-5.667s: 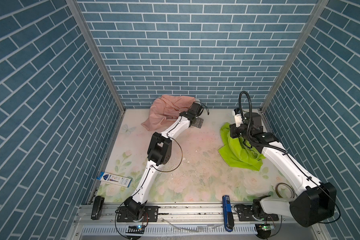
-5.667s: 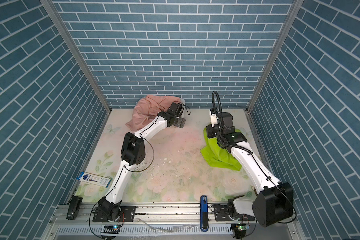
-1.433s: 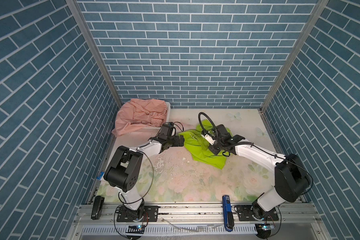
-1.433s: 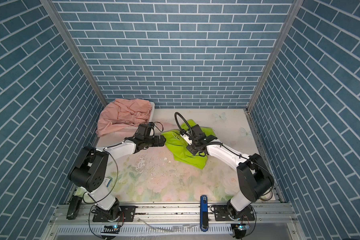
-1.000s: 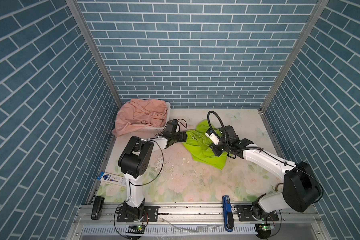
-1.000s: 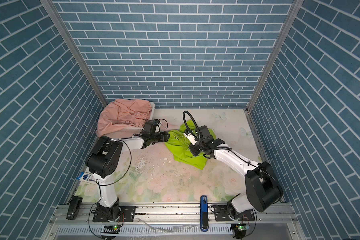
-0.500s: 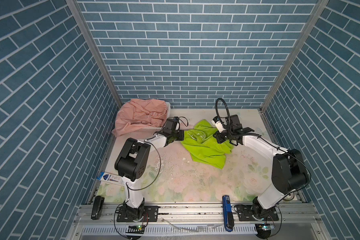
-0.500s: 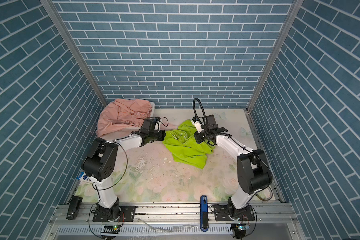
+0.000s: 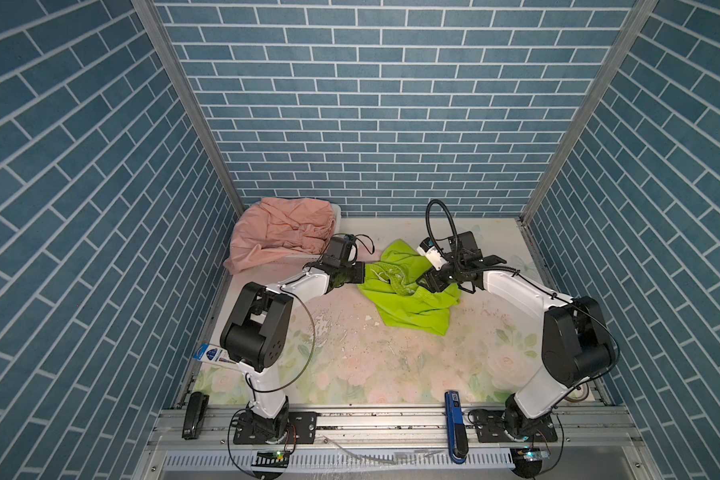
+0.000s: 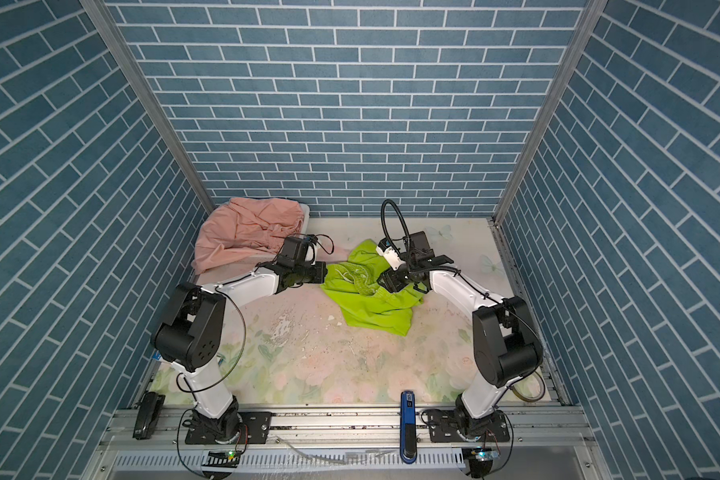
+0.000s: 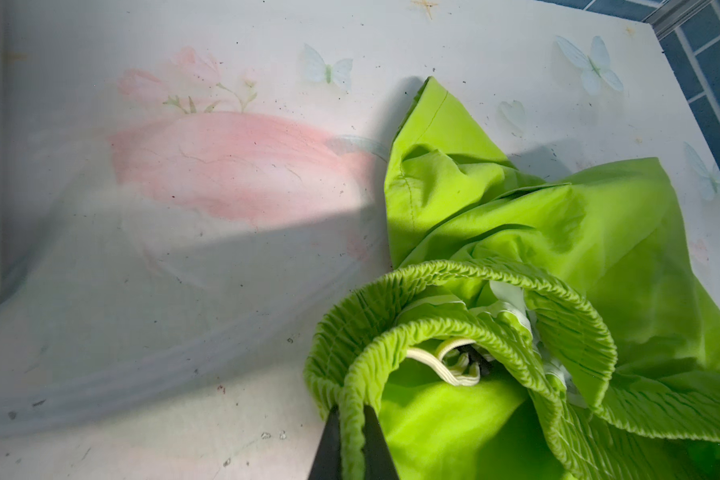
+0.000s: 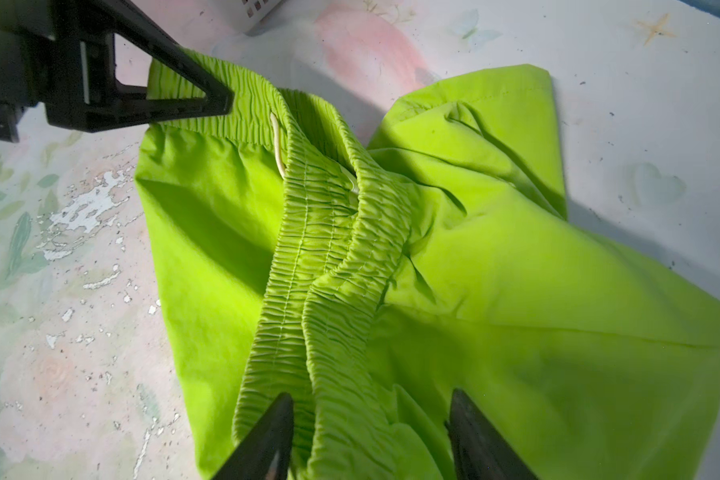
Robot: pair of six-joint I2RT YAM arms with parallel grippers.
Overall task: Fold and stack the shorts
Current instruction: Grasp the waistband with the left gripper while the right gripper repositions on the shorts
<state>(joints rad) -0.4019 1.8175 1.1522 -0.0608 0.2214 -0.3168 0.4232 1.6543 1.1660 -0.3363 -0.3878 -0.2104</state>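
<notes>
The lime-green shorts (image 9: 412, 305) (image 10: 375, 309) lie crumpled in the middle of the table, their gathered waistband (image 12: 321, 249) bunched and twisted on top. My left gripper (image 9: 362, 275) (image 11: 352, 419) is shut on the waistband's left end, its black fingers pinching the elastic. My right gripper (image 9: 422, 284) (image 12: 371, 419) hangs open over the waistband's other end, the fabric lying loose between its spread fingers (image 12: 267, 436). The salmon-pink shorts (image 9: 283, 235) (image 10: 246, 232) sit heaped in the back left corner.
A white perforated basket (image 9: 336, 212) lies under the pink heap. A blue packet (image 9: 211, 355) lies at the table's left edge. A blue tool (image 9: 454, 424) and a black one (image 9: 194, 419) lie on the front rail. Blue brick walls close three sides.
My left gripper has closed on the green waistband's left end. My right gripper has let go of the fabric and opened. My left arm came over from the pink heap; my right arm stayed near the green shorts.
</notes>
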